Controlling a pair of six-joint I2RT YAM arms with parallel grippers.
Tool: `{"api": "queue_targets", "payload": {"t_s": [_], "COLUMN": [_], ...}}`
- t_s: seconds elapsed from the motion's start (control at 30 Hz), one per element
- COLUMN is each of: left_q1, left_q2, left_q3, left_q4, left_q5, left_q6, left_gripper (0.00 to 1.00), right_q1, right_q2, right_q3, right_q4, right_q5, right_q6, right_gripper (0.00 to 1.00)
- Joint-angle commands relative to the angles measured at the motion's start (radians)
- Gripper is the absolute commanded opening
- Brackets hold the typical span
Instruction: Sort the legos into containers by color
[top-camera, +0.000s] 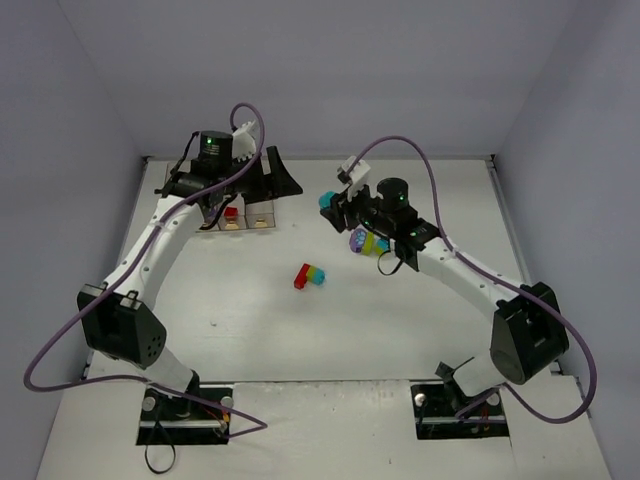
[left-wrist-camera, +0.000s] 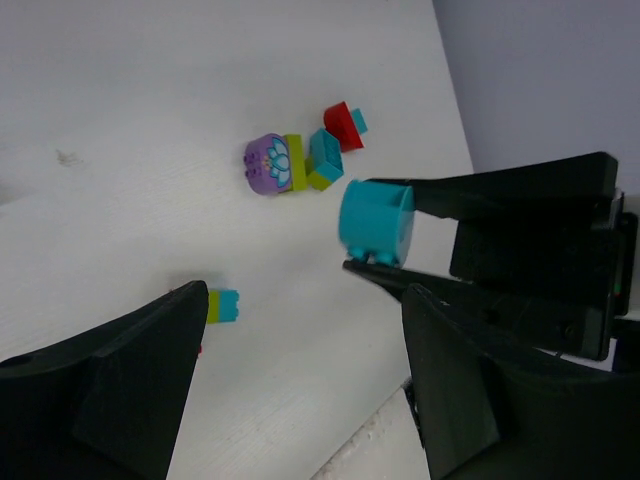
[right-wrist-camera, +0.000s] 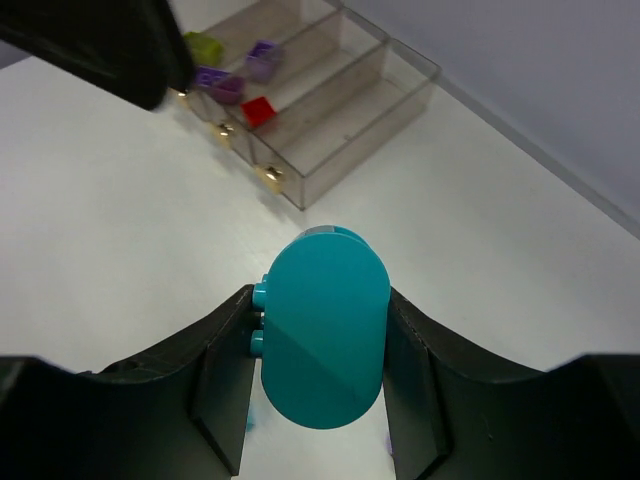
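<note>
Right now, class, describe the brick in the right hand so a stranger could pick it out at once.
Start at the white table, then follow the right arm towards its middle. In the right hand sits a teal brick. Unlike the mixed-colour bricks lying under that arm, it is one plain colour, round-ended and gripped.

Teal rounded brick (right-wrist-camera: 325, 350): raised off the table, clamped between the fingers of the right gripper (right-wrist-camera: 322, 300), studs on its left side in the wrist view. Containers (right-wrist-camera: 390, 95): four clear bins joined in a row at the table's far left. One bin holds a red brick (right-wrist-camera: 258, 110); bins beyond it hold purple bricks (right-wrist-camera: 262, 58) and a lime brick (right-wrist-camera: 203, 45). A red-lime-teal brick (top-camera: 310, 275) lies loose mid-table. A cluster of purple, lime, teal and red pieces (left-wrist-camera: 268, 165) lies to its right.
</note>
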Motion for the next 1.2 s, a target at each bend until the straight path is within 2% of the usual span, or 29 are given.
{"api": "queue_targets", "payload": {"t_s": [0.0, 0.17, 0.37, 0.57, 0.73, 0.83, 0.93, 1.07, 1.1, 1.17], "left_q1": [-0.004, -0.015, -0.022, -0.033, -0.044, -0.048, -0.051, -0.051, -0.050, -0.051], "left_q2": [-0.042, -0.067, -0.084, -0.072, -0.041, -0.024, -0.018, -0.010, -0.007, -0.010], "left_q3": [0.037, -0.019, -0.046, -0.082, -0.071, -0.062, -0.062, -0.063, -0.066, -0.068], "left_q4": [0.053, 0.093, 0.082, 0.057, 0.054, 0.068, 0.096, 0.100, 0.102, 0.099], "left_q5": [0.142, 0.211, 0.239, 0.233, 0.222, 0.213, 0.205, 0.198, 0.195, 0.184], "left_q6": [-0.057, -0.102, -0.088, -0.067, -0.059, -0.062, -0.070, -0.062, -0.060, -0.047], "left_gripper": [0.72, 0.72, 0.70, 0.61, 0.60, 0.56, 0.37, 0.18, 0.06, 0.03], "right_q1": [0.060, 0.115, 0.132, 0.133, 0.135, 0.139, 0.139, 0.139, 0.141, 0.139], "right_q2": [-0.054, -0.042, -0.024, -0.008, 0.005, 0.015, 0.018, 0.024, 0.024, 0.024], "right_q3": [0.005, 0.035, 0.055, 0.086, 0.095, 0.095, 0.087, 0.083, 0.081, 0.083], "right_q4": [0.102, 0.100, 0.112, 0.116, 0.117, 0.119, 0.132, 0.132, 0.132, 0.114], "right_q5": [-0.061, -0.072, -0.084, -0.103, -0.123, -0.127, -0.132, -0.132, -0.129, -0.101], "right_q6": [-0.022, -0.036, -0.028, -0.027, -0.022, -0.022, -0.013, -0.013, -0.014, -0.017], "right_gripper": [0.05, 0.06, 0.07, 0.08, 0.09, 0.10, 0.10, 0.12, 0.14, 0.36]}}
